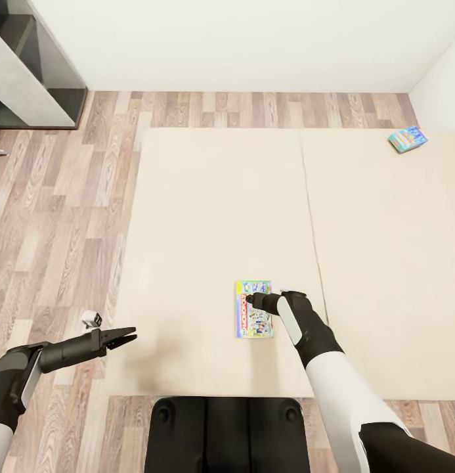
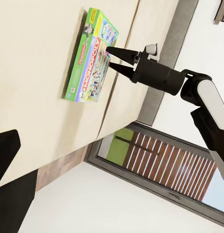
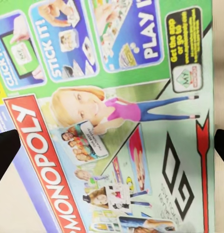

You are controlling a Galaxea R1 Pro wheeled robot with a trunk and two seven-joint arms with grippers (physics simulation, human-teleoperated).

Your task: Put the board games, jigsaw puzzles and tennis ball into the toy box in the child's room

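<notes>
Two of the toys lie on the cream bed (image 1: 207, 210). One is a green Monopoly board game (image 1: 255, 323) flat near the bed's front edge. The other is a blue game box (image 1: 408, 138) at the far right corner. My right gripper (image 1: 249, 300) hovers open just above the Monopoly box's far end. The left wrist view shows this box (image 2: 90, 58) with the right gripper (image 2: 108, 56) spread over its edge. Its lid (image 3: 112, 116) spans the right wrist view between the dark fingertips (image 3: 5, 150). Over the bed's left edge, my left gripper (image 1: 132, 336) stands open and holds nothing.
Wood-plank floor (image 1: 63, 197) runs along the bed's left side and far end. A dark grey and white furniture unit (image 1: 30, 72) stands at the back left against the white wall. My black base (image 1: 227, 433) is at the bed's near edge.
</notes>
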